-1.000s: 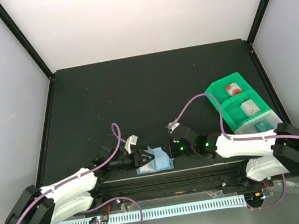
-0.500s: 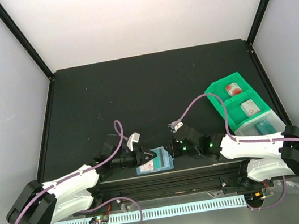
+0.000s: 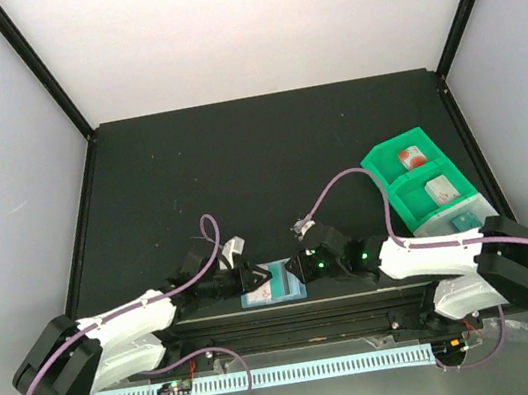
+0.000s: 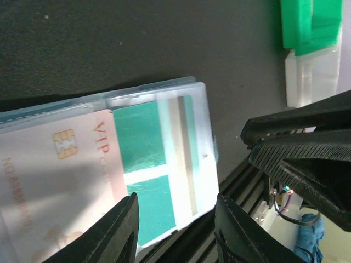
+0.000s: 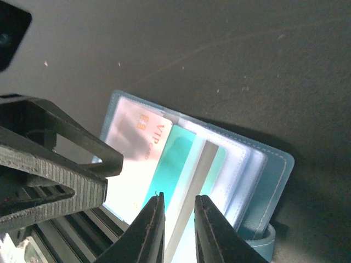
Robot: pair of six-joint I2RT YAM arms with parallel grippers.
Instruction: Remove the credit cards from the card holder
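The light-blue card holder (image 3: pixel 275 287) lies open and flat at the table's near edge, between my two grippers. In the left wrist view its clear sleeves (image 4: pixel 203 137) hold a pinkish-white VIP card (image 4: pixel 60 175) and a teal card (image 4: pixel 142 142). My left gripper (image 4: pixel 175 230) is open, its jaws wide apart over the holder's near edge. My right gripper (image 5: pixel 180 227) hovers over the teal card (image 5: pixel 175 159), jaws narrowly parted, with the card's grey stripe showing between them. The holder's blue cover (image 5: pixel 271 181) shows to the right.
A green compartment tray (image 3: pixel 393 198) stands at the right. It holds a white card with a red blotch (image 3: pixel 411 158), a pale grey card (image 3: pixel 441 190) and a teal card (image 3: pixel 466 221). A black rail runs just below the holder.
The holder's raised panel has dropped and it now lies flat. Both grippers still hover over it from either side.
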